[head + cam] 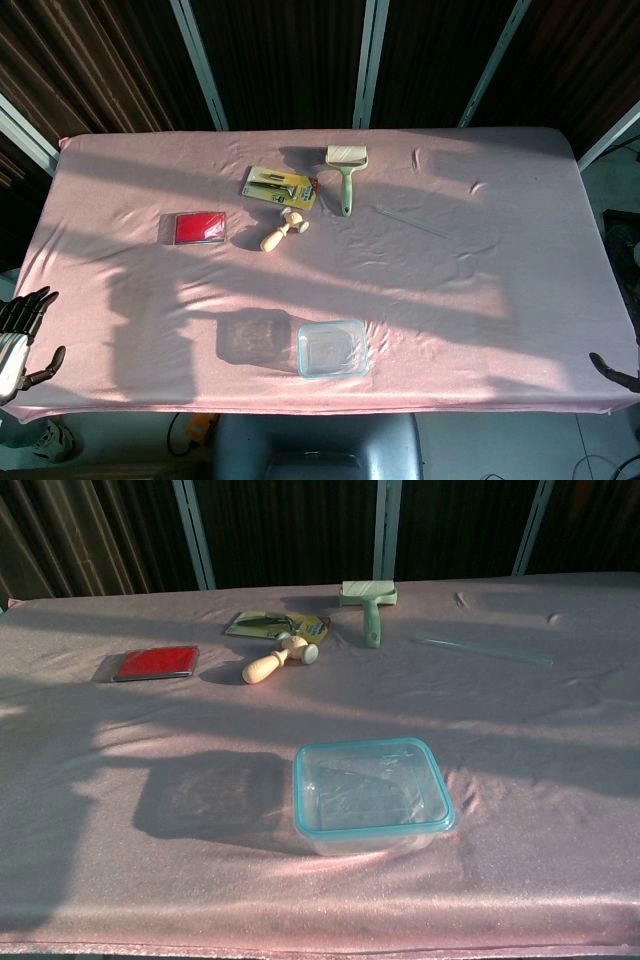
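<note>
My left hand (20, 338) hangs off the table's near left corner, fingers apart and holding nothing. Only a dark fingertip of my right hand (613, 372) shows at the near right edge, so its state is unclear. Neither hand appears in the chest view. A clear box with a teal rim (332, 348) (370, 792) sits near the front edge, midway between the hands and far from both. Further back lie a red flat case (198, 228) (155, 663), a wooden-handled stamp (283, 231) (278, 660) on its side, a yellow packet (281, 186) (278, 627) and a green-handled brush (346, 170) (369, 605).
A pink cloth (500, 300) (540, 740) covers the whole table. A thin clear strip (412, 221) (483, 648) lies right of the brush. Dark panels with metal posts stand behind the far edge. A grey chair back (315, 445) sits below the near edge.
</note>
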Tool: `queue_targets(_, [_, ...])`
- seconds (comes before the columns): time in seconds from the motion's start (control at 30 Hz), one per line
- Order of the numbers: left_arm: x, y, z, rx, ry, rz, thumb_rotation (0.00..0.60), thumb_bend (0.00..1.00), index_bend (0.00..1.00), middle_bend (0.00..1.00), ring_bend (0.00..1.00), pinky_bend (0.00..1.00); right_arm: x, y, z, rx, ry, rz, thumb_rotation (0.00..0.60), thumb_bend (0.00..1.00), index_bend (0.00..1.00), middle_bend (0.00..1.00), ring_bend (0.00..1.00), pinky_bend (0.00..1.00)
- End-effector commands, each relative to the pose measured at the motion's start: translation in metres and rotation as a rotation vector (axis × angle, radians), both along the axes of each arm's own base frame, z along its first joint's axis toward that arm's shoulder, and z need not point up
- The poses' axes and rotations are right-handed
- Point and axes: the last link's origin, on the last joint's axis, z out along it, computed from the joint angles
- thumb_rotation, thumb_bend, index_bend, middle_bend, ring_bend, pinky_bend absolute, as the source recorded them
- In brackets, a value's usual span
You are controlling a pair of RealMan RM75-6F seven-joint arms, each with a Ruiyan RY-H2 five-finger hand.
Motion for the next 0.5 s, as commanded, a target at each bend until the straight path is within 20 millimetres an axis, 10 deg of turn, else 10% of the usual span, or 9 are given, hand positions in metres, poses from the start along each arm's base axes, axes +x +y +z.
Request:
queue_targets(0.03, [0.001, 0.0, -0.001, -0.012, -0.008, -0.008, 0.6, 0.39, 0.0, 0.0, 0.0, 0.0, -0.001, 0.0, 0.0, -0.001, 0.0, -0.004, 0.6, 0.27, 0.0, 0.0, 0.0, 0.0])
queue_targets(0.5, [0.106, 0.024, -0.113, -0.466, -0.241, -0.432, 0.6, 0.26, 0.0, 0.0, 0.0, 0.0, 0.006, 0.002, -0.013, 0.054, 0.015, 0.023, 0.6, 0.24, 0.0, 0.0, 0.0, 0.0])
